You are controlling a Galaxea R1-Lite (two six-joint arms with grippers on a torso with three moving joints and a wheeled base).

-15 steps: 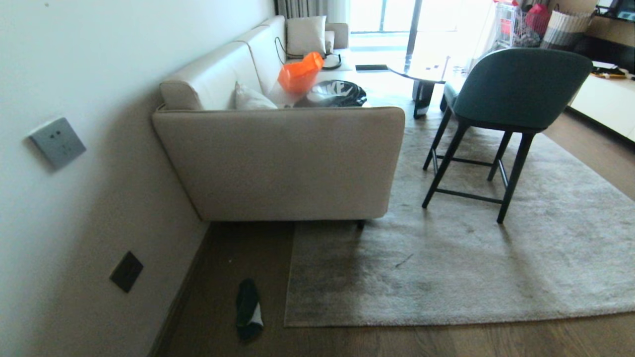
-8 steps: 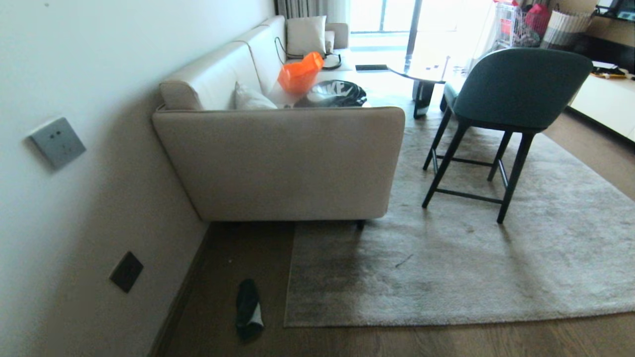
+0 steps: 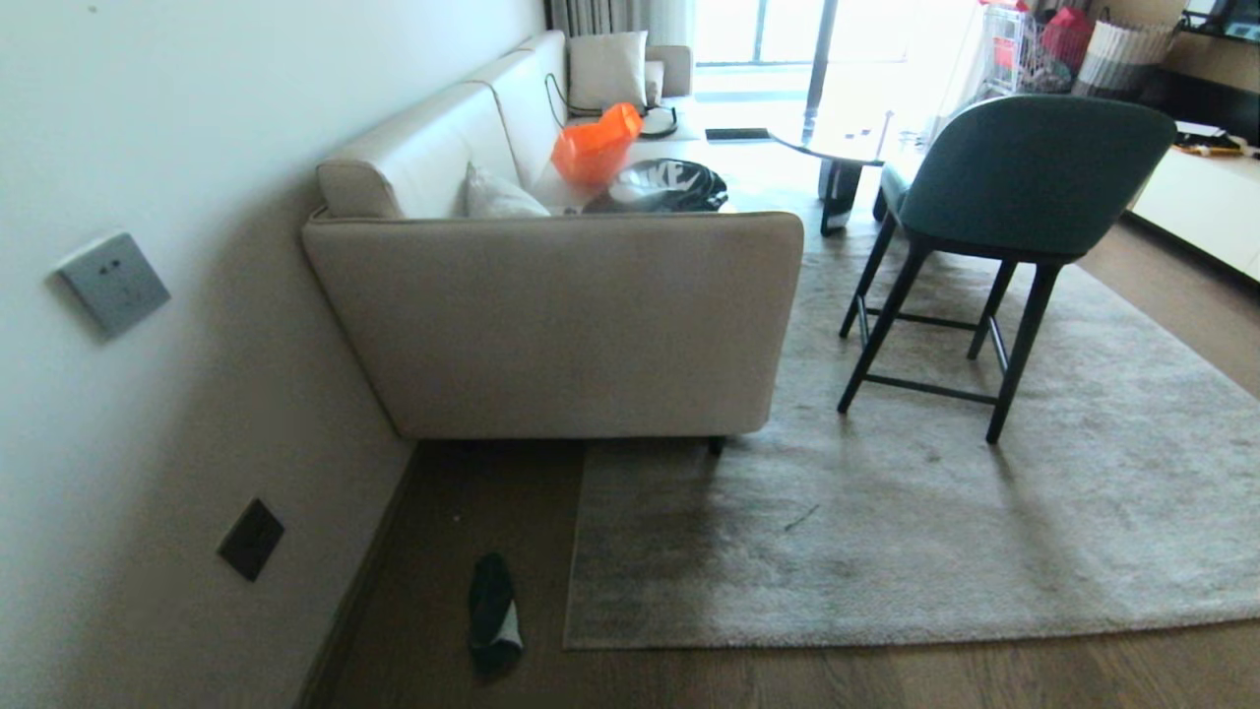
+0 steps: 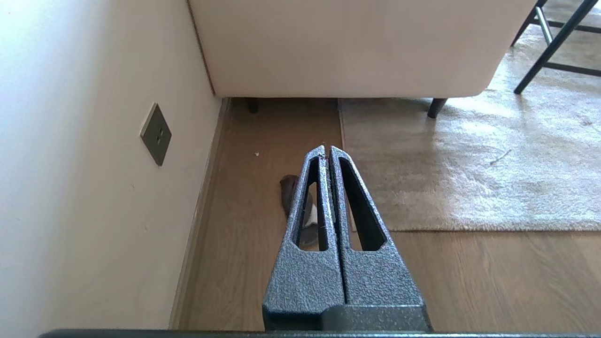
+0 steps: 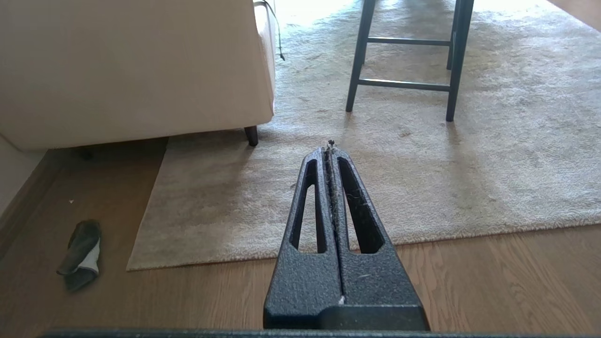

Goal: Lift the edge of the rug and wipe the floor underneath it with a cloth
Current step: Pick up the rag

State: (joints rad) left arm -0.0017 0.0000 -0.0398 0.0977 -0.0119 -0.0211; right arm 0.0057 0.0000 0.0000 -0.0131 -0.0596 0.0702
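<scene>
Since nothing is gripped, no step is begun: left tool [image 4: 327, 151] and right tool [image 5: 331, 146] pressed together. Cloth [image 3: 493, 612] lies on floor [image 3: 886, 679] beside rug edge [image 3: 571, 591]. Cloth pickup judged next.

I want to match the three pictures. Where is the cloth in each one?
Head view: cloth on the floor, low, between wall and rug corner.
Left wrist view: cloth mostly hidden behind the shut left gripper.
Right wrist view: cloth at lower left.
Shared landmark: the rug corner.
</scene>
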